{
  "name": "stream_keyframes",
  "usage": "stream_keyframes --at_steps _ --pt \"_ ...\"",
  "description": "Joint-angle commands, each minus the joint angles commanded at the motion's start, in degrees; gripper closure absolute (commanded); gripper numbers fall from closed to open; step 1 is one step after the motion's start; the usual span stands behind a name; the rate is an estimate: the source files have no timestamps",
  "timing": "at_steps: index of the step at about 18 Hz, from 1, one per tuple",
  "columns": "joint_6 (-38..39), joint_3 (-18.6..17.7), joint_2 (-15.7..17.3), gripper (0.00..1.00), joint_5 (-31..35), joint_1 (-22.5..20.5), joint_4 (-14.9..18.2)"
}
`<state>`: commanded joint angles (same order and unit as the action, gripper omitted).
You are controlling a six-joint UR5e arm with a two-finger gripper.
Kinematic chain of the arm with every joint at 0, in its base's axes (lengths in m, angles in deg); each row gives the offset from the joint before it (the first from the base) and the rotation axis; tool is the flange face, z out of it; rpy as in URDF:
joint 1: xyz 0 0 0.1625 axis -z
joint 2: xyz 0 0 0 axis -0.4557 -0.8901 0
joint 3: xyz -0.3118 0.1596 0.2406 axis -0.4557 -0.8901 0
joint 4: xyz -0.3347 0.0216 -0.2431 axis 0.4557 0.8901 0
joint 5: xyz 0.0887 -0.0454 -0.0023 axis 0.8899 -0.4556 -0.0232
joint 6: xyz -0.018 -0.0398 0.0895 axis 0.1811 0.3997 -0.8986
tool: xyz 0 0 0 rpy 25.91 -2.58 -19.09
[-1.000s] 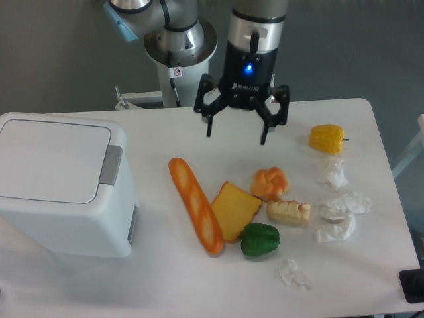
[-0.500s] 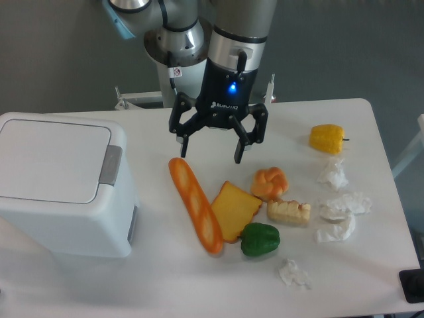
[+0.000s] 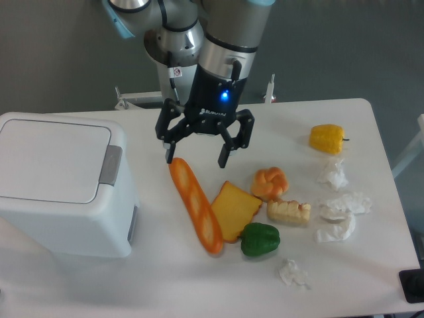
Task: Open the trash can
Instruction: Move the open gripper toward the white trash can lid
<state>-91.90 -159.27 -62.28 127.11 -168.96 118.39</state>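
The white table (image 3: 371, 119) carries everything in view. The trash can (image 3: 63, 185), a boxy white bin with rounded corners, sits well to the left of the jaws and somewhat nearer the camera; its flat lid (image 3: 50, 161) is down and faces upward, and its longer side runs roughly left to right, with the grey push-button tab (image 3: 110, 164) on the edge turned toward the jaws. The gripper (image 3: 197, 154) hangs above the table with its two black fingers spread wide and nothing between them; the fingertip on the picture's left is well above the far end of the baguette (image 3: 195, 205). That orange loaf runs from under the jaws diagonally toward the camera and to the right. Beside it lies a yellow cheese wedge (image 3: 233, 210), then a green bell pepper (image 3: 260, 240), a braided bun (image 3: 269, 183), a pale block of food (image 3: 289, 211), and a yellow bell pepper (image 3: 327, 138) well right of the jaws. Crumpled white paper scraps (image 3: 341, 207) lie farthest right.
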Motion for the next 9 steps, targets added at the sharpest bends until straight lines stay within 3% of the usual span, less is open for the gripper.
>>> stream_keyframes --at_steps 9 --pt "0.35 -0.62 -0.09 0.00 -0.70 1.93 0.09"
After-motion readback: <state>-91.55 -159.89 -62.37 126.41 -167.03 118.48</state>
